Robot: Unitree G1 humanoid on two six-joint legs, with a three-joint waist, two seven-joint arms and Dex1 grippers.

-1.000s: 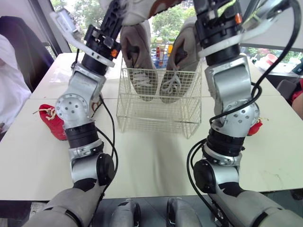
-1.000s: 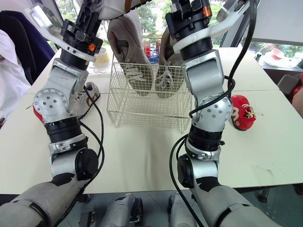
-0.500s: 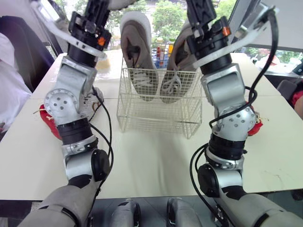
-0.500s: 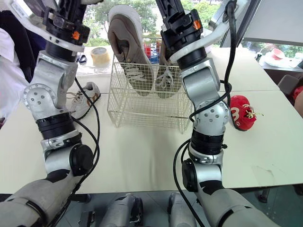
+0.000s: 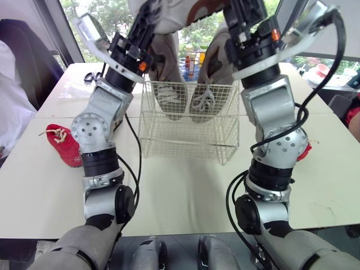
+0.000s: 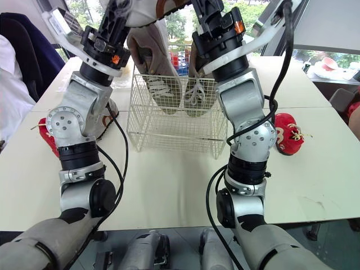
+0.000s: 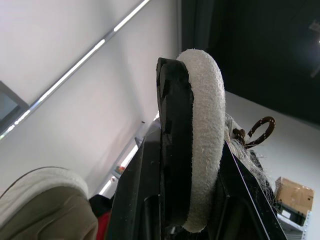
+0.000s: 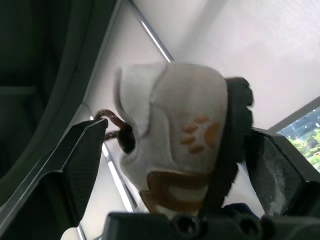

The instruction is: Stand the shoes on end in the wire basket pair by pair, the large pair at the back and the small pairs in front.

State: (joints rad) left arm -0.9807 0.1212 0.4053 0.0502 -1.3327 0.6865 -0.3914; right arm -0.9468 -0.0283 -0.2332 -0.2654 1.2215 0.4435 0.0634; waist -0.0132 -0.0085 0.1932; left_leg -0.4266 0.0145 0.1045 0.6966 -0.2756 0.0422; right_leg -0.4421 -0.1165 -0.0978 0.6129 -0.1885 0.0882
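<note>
The white wire basket stands mid-table. Two large beige shoes stand on end against its back side, laces facing me. Both arms are raised above the basket. My left gripper is shut on the end of a small white shoe, its black sole against one finger. My right gripper is open around the same small white shoe, with brown trim and an orange paw print. A red shoe lies on the table at the left, another red shoe at the right.
A white sneaker lies partly hidden behind my left arm. Scissors rest at the far left of the table. A person's white sleeve is at the left edge. The basket's front half holds nothing.
The left arm has swung back in toward the basket after leaning out to the left. The small white shoe shows again at the top. The large shoes have stayed put.
</note>
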